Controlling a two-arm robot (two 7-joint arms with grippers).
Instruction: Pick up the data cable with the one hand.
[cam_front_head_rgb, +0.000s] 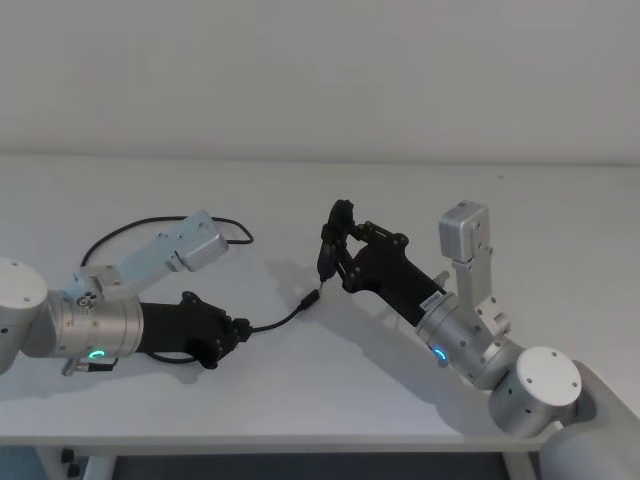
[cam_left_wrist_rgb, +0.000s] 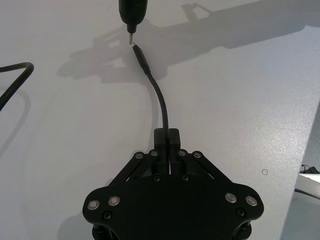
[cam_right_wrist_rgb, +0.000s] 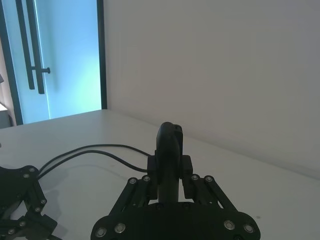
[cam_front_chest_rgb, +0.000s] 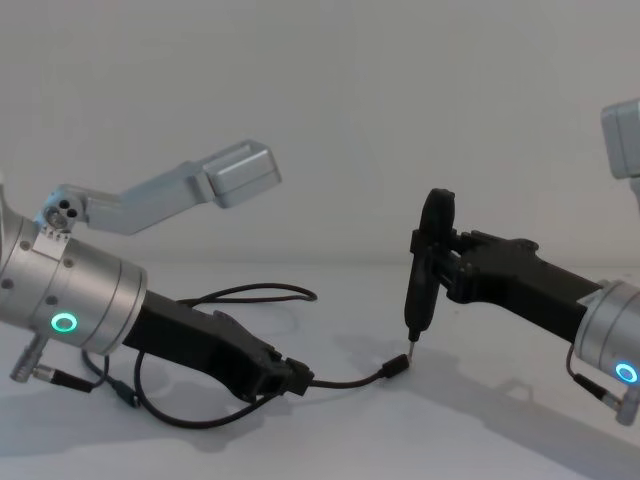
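- One white worktop (cam_front_head_rgb: 300, 400) carries the scene; two arms reach over it, one from each side.
- Left gripper (cam_front_head_rgb: 238, 330): low over the worktop at the left of the head view, pointing towards the centre. Its fingers (cam_left_wrist_rgb: 167, 136) are closed tight on the data cable (cam_front_head_rgb: 285, 318), gripping the cord a short way back from one end.
- Data cable, count one: a long thin black cord. From the left gripper's grasp a short free length runs towards the centre and ends in a small dark plug (cam_front_head_rgb: 313, 297). In the chest view this plug end (cam_front_chest_rgb: 397, 366) lifts slightly above the worktop surface.
- The rest of the cord loops back on the worktop behind and beneath the left arm; one loop (cam_front_head_rgb: 232, 232) lies beyond the arm's grey camera housing, another (cam_front_chest_rgb: 170, 415) sags under the arm in the chest view.
- Second plug of the cable: not identifiable among the loops.
- Right gripper (cam_front_head_rgb: 340, 235): raised above the worktop right of centre. Its fingers (cam_right_wrist_rgb: 186, 165) are clamped on one upright black object (cam_front_chest_rgb: 428, 260) with a thin metal tip (cam_front_chest_rgb: 411, 340) pointing downward.
- The metal tip (cam_left_wrist_rgb: 131, 38) hangs just above the cable's plug (cam_left_wrist_rgb: 140, 57), close but with a visible gap.
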